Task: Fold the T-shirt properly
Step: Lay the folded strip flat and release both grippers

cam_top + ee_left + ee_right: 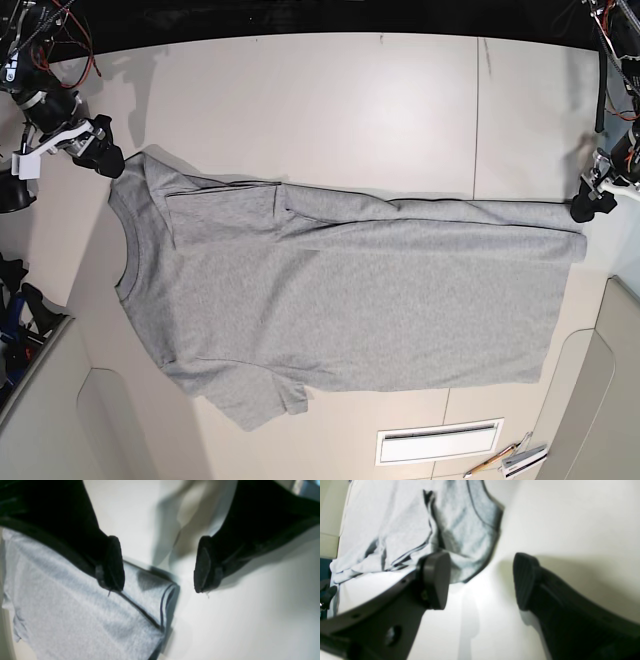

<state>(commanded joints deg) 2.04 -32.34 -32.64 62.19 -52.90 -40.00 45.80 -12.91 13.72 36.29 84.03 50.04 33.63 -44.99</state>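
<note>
Fabric fills the lower left of the left wrist view: the T-shirt (82, 615), its folded hem corner under the left claw (158, 565), whose pads stand apart and hold nothing.

Right wrist view: the right claw (481, 580) also gapes, just off the folded sleeve.

Base view: the shirt lies flat on the pale surface (330, 100), its far long side already folded inward. Both claws should probably pinch the far edge at matching points and carry it over evenly. Cables hang at the corners; pens (510, 460) lie near a vent.

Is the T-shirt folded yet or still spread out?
Partly folded: T-shirt lies mostly flat, with its far long edge and sleeve turned over onto the body.
</note>
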